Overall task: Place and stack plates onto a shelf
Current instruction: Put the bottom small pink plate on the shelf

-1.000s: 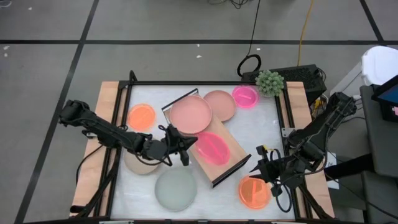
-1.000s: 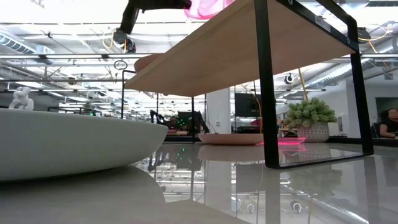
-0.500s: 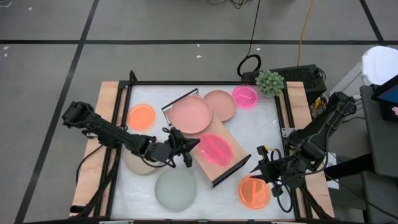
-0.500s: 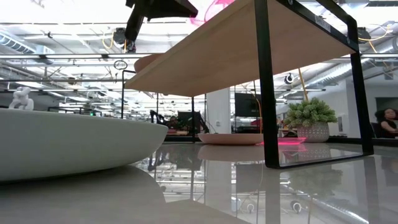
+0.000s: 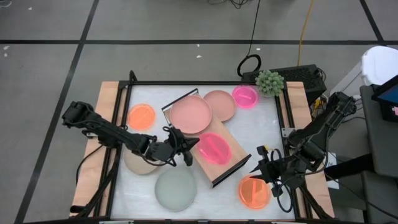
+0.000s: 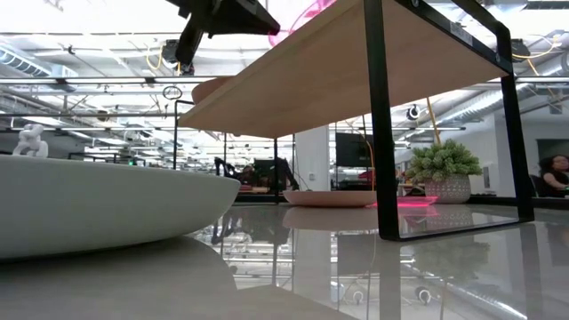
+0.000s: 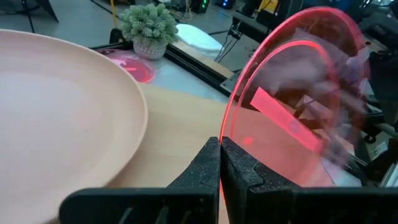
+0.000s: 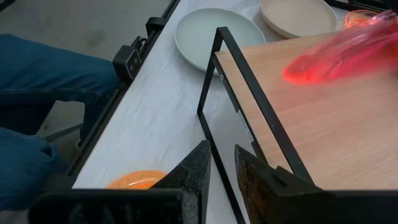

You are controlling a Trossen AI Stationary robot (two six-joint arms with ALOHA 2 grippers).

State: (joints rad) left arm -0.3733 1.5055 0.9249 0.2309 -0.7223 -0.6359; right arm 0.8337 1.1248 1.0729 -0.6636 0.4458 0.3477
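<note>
Although a small white label sits on the black end frame of the shelf point(image 8: 292, 106), its writing is too small to read. On this light-wood shelf, lying diagonally across the middle of the worktop point(image 5: 261, 127), a dusty-pink plate point(image 5: 191, 114) rests at the far end, and a translucent hot-pink divided plate point(image 5: 212, 148) stands tilted at mid-board. The left gripper point(image 5: 181, 149) reaches in low from the left, arm stretched across a beige plate point(image 5: 138, 163), with its fingers point(image 7: 211, 163) pressed together on the hot-pink plate's rim. The right gripper point(image 5: 260, 167) waits at the near right, just off the shelf's near end, beside an orange divided plate point(image 5: 254, 191), its fingers point(image 8: 198, 167) slightly apart and holding nothing. A pale grey-green plate point(image 5: 176, 189) lies near the front edge. Another orange plate point(image 5: 141, 116) sits far left, while a second dusty-pink plate point(image 5: 220, 104) and a second hot-pink one point(image 5: 245, 96) lie at the far side, by a small potted plant point(image 5: 270, 81).
</note>
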